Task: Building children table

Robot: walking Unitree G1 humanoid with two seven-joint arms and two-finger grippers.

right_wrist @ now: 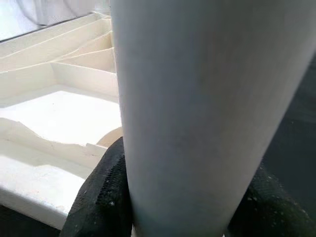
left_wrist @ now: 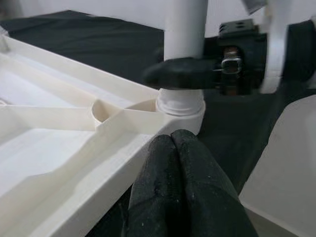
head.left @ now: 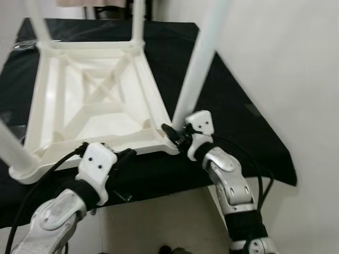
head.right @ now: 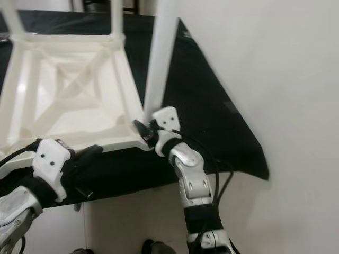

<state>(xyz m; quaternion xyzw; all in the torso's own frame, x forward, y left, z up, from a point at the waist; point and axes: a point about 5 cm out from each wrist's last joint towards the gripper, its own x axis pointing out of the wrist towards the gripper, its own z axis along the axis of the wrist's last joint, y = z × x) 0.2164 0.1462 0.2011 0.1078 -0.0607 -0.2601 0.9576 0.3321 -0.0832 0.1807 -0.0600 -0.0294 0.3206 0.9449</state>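
I have the white plastic children's table (head.left: 95, 100) lying upside down on the black-draped table (head.left: 249, 132), so the legs screw in from above. My right gripper (head.left: 177, 135) is clamped on the leg (head.left: 198, 63) at its 4 o'clock corner; the left gripper (left_wrist: 175, 163), fingers pressed together, hovers by the near rim.
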